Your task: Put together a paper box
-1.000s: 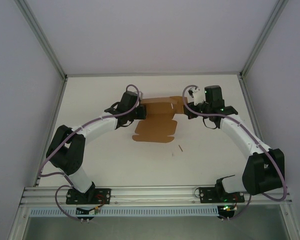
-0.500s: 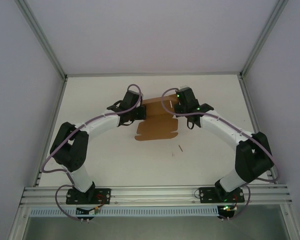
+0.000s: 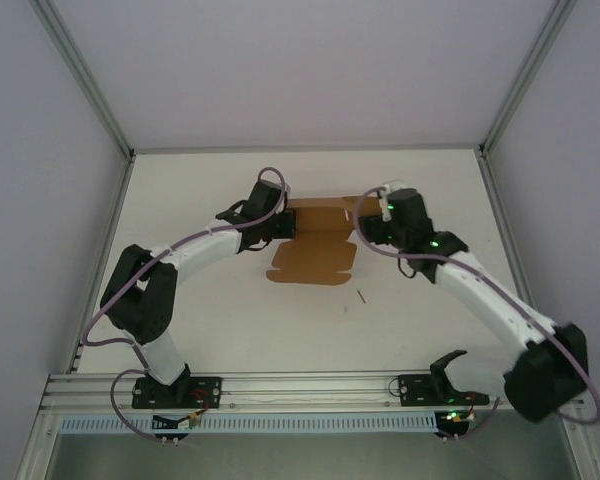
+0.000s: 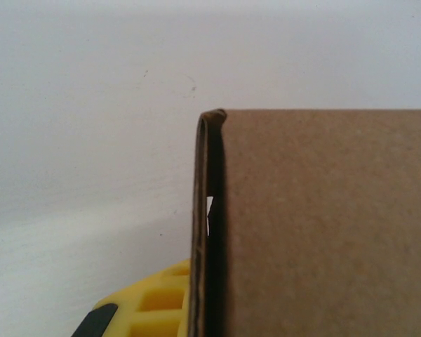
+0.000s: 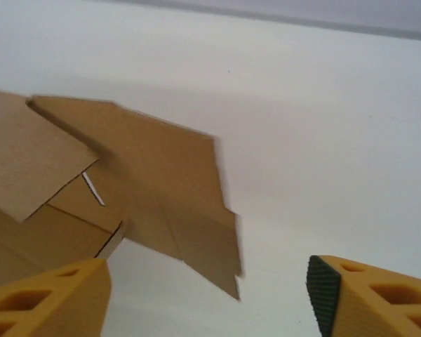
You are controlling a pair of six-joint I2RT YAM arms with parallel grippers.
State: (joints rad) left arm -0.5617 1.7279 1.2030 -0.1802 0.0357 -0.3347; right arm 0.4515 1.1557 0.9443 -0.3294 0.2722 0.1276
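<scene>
1. left claw (image 3: 283, 225): clamped tight on the left edge of the paper box (image 3: 315, 250). in the left wrist view a doubled cardboard edge stands upright straight ahead, with one yellow finger (image 4: 151, 309) low beside it.
2. right claw (image 5: 207, 295): jaws wide, nothing between them. it sits at the right end of the box. a loose flap lies just ahead, nearer the left-hand finger and touching neither.
3. paper box: brown cardboard, partly folded, lying on the white worktop (image 3: 230, 320) between the two claws, towards the far side. a rounded flap points back at the bases.
4. left arm (image 3: 195, 250): base on the near rail (image 3: 310, 385), elbow bent out to the left, white forearm running up and right to the wrist at the box's left end.
5. right arm (image 3: 480, 290): elbow swung far out to the right and low, long forearm sweeping up and left to the wrist.
6. a thin dark sliver (image 3: 361, 295) lies on the worktop just nearside of the box, apart from it.
</scene>
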